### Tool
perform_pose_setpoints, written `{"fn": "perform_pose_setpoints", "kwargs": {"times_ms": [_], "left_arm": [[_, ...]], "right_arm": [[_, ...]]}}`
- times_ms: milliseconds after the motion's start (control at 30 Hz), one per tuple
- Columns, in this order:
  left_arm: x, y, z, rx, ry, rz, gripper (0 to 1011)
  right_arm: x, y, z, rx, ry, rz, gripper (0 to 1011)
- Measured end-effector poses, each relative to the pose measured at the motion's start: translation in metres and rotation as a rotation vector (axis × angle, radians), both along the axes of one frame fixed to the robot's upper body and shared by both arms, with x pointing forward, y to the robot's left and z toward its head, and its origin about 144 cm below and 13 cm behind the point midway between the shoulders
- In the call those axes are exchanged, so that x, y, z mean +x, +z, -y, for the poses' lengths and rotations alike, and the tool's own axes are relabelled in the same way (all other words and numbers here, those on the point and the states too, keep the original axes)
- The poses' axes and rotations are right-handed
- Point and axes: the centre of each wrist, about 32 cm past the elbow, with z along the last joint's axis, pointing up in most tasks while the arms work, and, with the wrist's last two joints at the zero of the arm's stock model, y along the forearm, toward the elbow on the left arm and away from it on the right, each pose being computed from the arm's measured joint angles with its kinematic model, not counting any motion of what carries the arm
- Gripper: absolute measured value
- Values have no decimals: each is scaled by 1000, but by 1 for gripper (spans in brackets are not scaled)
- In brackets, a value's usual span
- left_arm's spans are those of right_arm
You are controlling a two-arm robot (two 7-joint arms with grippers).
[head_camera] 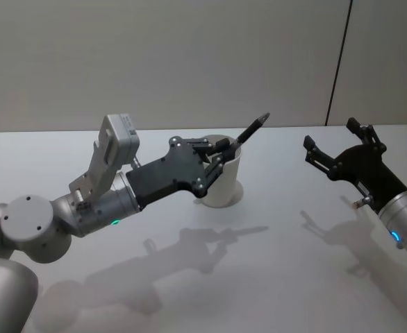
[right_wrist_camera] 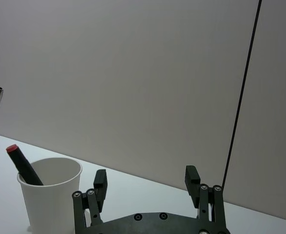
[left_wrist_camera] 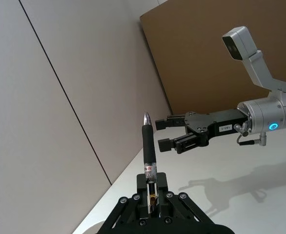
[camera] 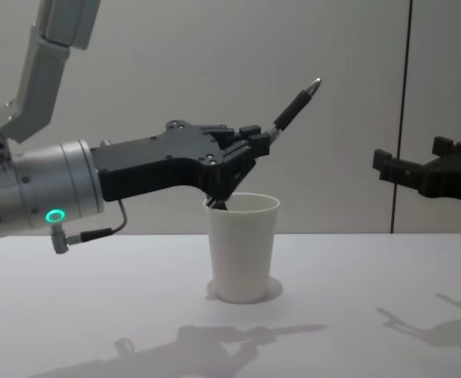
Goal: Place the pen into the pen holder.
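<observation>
Pen of slim black plastic with a silver tip (camera: 296, 105): we find it pinched at its lower barrel in the left gripper (head_camera: 226, 149), which is closed on it. It is tilted, tip up and toward the right arm, just above the mouth of the plain white tapered paper cup (camera: 242, 248) on the white desk (camera: 97, 315). A second dark pen with a red end (right_wrist_camera: 21, 163) leans inside the cup. The right gripper (head_camera: 330, 135) hangs well apart to the right, spread wide and empty. We judge the pen light, stiff and smooth-sided, so it is liable to pivot in a two-point pinch. A hold nearer mid-barrel would steady it. The cup looks light and easily tipped, so rim contact should be avoided.
</observation>
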Motion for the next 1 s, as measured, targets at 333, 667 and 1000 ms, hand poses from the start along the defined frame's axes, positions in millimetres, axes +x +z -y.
{"fn": "perform_pose_setpoints", "kwargs": {"times_ms": [333, 667, 1000], "left_arm": [[6, 0, 9, -10, -11, -3, 1001], [12, 1, 18, -14, -30, -9, 1001], [14, 1, 24, -17, -49, -18, 1001]], "right_arm": [[0, 0, 0, 0, 0, 0, 1002], [0, 0, 0, 0, 0, 0, 1002], [0, 0, 0, 0, 0, 0, 1002]]}}
